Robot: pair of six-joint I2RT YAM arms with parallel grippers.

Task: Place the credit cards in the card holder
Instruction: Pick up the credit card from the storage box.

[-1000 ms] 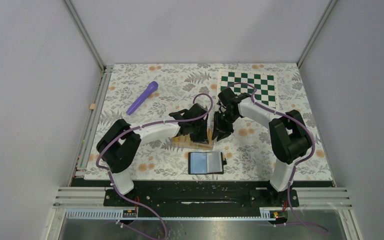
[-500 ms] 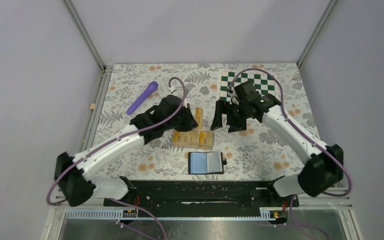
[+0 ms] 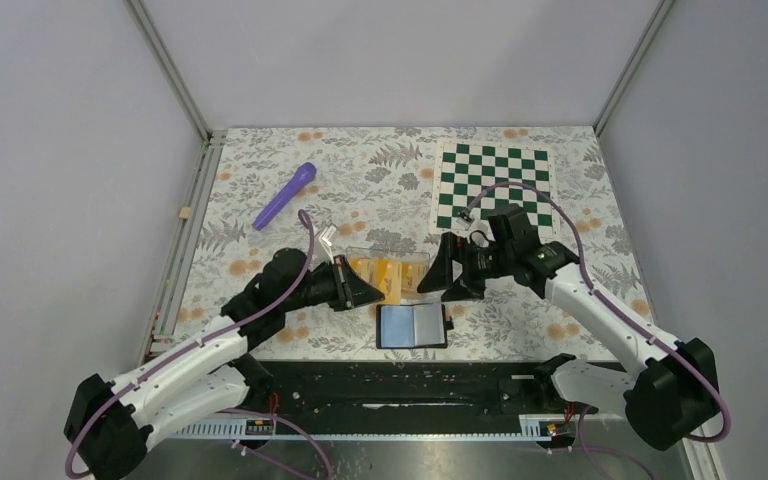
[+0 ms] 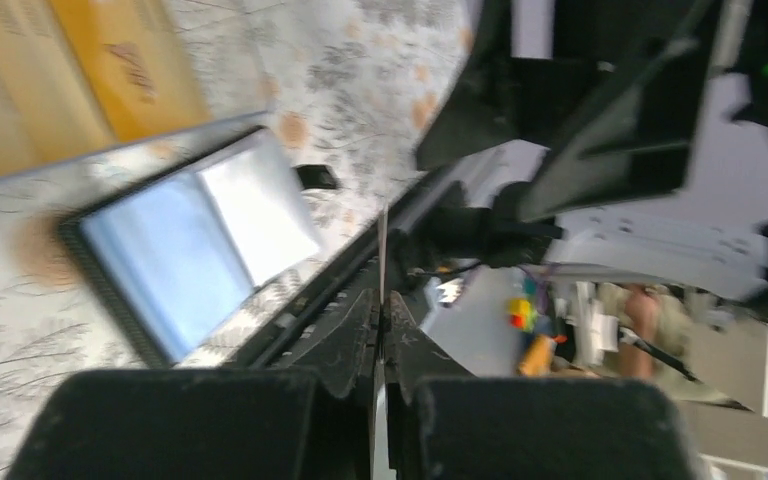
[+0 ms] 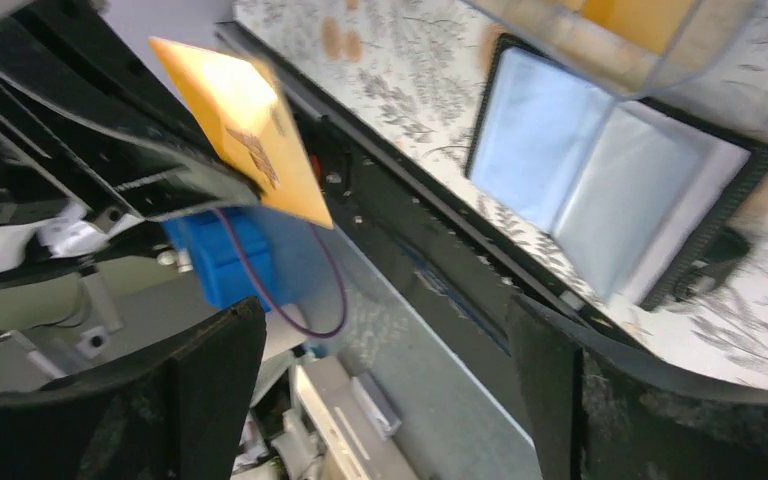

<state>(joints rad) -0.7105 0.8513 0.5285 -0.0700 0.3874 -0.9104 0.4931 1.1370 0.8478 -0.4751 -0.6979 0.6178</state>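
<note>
**One card pinched, wallet loose near the rail**

At far left, a purple pen-like object (image 3: 285, 195) lies well apart from the work. Most of the open room is on that side of the floral mat (image 3: 250, 250).

The left gripper (image 3: 368, 294) has its jaws pressed together on a single yellow card (image 5: 245, 120), which is lifted off the table. The left wrist view is blurred, so I cannot tell how deep the card sits between the pads. A shallow grip could let it twist or slip once it meets a pocket lip.

Just beside the gripper, a clear box (image 3: 388, 251) holds the remaining credit cards (image 3: 388, 275). Its near wall is close to the card holder (image 3: 412, 325), so a low sweep could knock the box.

The card holder lies open and flat, pockets up, and nothing pins it. It sits near the black rail (image 3: 410, 375) at the table's near edge. A card pushed in at an angle would likely shove it toward that rail instead of sliding into a pocket.

The right gripper (image 3: 442, 282), jaws spread wide and holding nothing, hangs near the left one. The two could collide over the box. It could pin the card holder, or retreat toward the checkerboard (image 3: 490, 185).
</note>
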